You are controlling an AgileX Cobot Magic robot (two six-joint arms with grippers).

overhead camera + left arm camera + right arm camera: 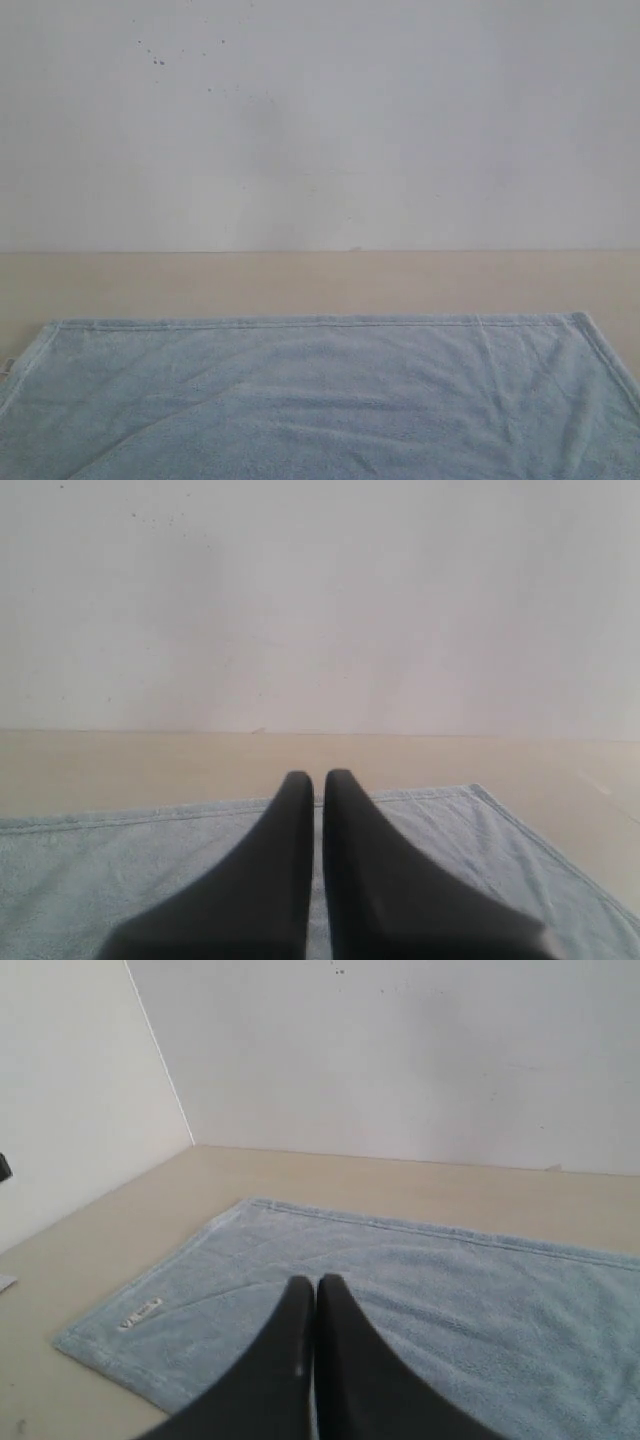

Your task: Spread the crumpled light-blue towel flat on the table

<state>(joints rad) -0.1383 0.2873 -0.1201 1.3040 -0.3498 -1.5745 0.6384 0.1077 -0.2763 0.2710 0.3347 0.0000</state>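
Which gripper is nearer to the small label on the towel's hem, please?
Right, it seems. The right gripper hovers over the towel close to the label; the left gripper is over the towel too, but its view shows no label.

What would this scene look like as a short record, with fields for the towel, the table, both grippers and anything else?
towel: light blue, spread flat, a few faint creases; near edge out of frame
table: pale beige, bare strip beyond the towel's far hem
left gripper: shut, holding nothing, over the towel
right gripper: shut, holding nothing, over the towel
label: small white tag on the hem near one corner
wall: white, a few dark specks
task state: towel looks spread
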